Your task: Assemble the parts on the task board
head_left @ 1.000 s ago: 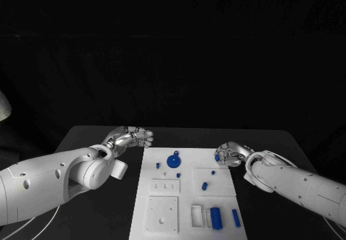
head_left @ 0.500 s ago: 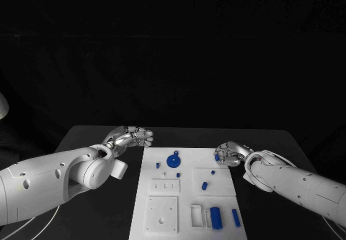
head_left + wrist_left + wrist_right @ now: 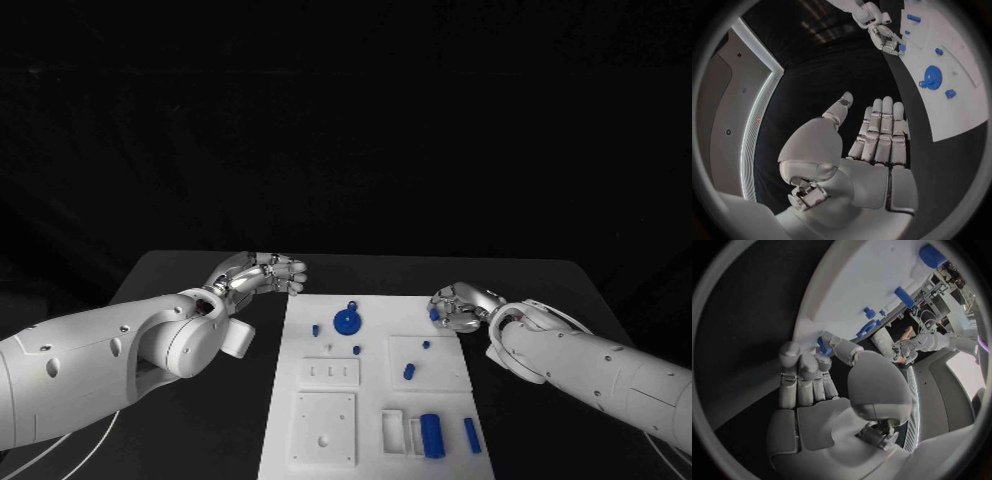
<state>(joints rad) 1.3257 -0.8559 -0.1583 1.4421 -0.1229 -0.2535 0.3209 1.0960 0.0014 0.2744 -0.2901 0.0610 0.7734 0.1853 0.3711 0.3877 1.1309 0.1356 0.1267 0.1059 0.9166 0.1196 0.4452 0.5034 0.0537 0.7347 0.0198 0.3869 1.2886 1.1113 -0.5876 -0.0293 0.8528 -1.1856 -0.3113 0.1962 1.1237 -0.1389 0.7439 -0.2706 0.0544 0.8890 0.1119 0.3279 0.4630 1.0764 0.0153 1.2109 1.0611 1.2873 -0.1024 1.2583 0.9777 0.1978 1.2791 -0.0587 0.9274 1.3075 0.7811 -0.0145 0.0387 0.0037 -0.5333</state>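
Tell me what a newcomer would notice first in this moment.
The white task board stands out on the black table, with a blue gear near its far end. The right hand pinches a small blue part at the board's far right edge; the left hand hovers part open by the far left corner.

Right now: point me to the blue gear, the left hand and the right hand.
blue gear (image 3: 346, 322): head view, its round face.
left hand (image 3: 870, 150): left wrist view, base of the straight fingers.
right hand (image 3: 459, 306): head view, back of the hand, at the task board's (image 3: 329, 440) far right edge.
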